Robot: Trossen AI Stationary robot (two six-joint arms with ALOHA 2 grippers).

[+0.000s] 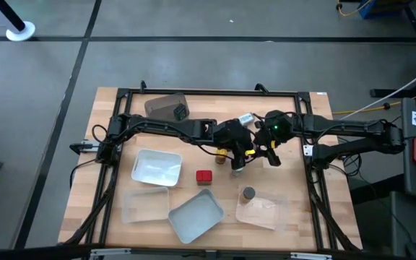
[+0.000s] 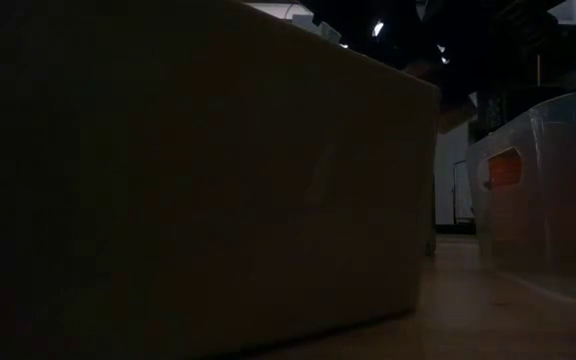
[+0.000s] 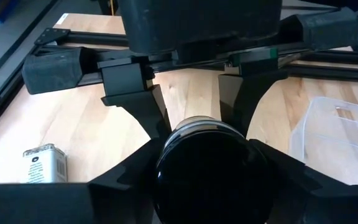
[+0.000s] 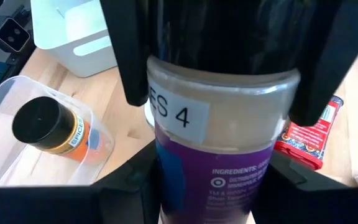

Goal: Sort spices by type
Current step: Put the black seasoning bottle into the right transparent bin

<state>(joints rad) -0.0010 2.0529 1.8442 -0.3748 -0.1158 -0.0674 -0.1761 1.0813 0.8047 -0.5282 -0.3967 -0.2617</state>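
Observation:
Both grippers meet over the table's middle on one jar: clear, pale powder inside, purple label, black lid. My left gripper is shut on its lid end. My right gripper is shut on its labelled body. A red box lies flat on the wood and shows again as the red box. A dark-lidded, orange-labelled jar stands upright in a clear tray. A small pale tin stands on the table. My left gripper pinches the jar's black lid between its two fingers, coming at it from the lid end, fingers alongside the lid. The jar is lifted clear of the table. My right gripper pinches the purple-labelled lower body between its two fingers, from the opposite end. My left arm's fingers flank the top.
A white tray, a grey tray and a second clear tray sit on the near left. A brown tub stands at the far edge. In the low view a tray wall blocks most of the table.

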